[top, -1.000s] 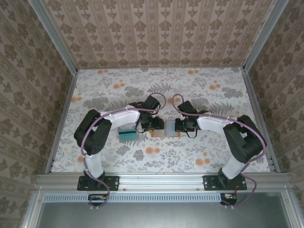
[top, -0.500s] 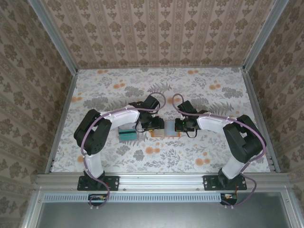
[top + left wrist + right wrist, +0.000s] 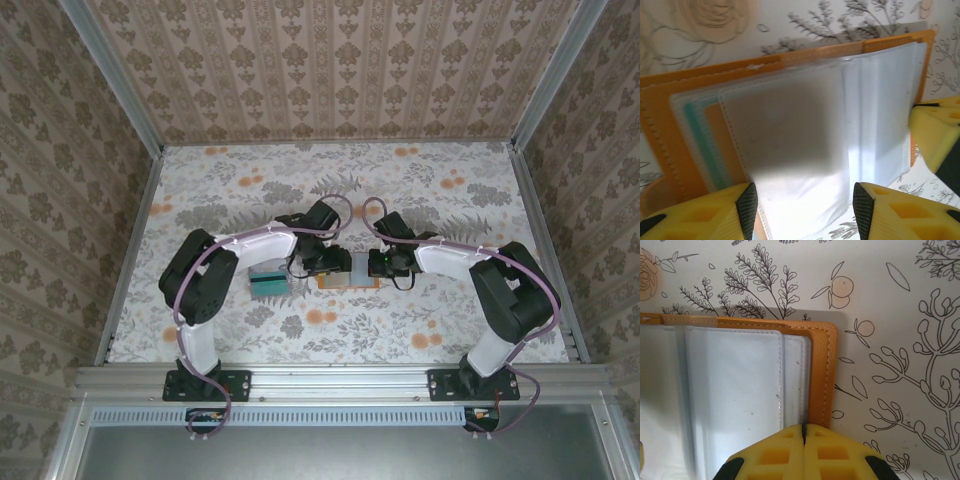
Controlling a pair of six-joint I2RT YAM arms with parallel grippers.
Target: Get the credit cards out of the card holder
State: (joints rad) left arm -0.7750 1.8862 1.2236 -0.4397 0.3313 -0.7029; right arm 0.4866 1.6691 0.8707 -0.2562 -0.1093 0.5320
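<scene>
I see the card holder (image 3: 657, 130) lying open mid-table between my two arms, whose wrists hide much of it from above. The left gripper (image 3: 802, 210) hangs over its left half, jaws partly spread astride the cloudy sleeves (image 3: 790, 140) (a teal edge shows inside). The right gripper (image 3: 803, 432) is fully closed, tips at the holder's right edge. Loose credit cards (image 3: 268, 282) lie stacked just left of the holder on the floral table (image 3: 420, 190).

L arm (image 3: 215, 268) & R arm (image 3: 478, 268) bent inward, wrists close together; L gripper (image 3: 805, 207) jaws apart, R gripper (image 3: 804, 433) jaws pressed together
</scene>
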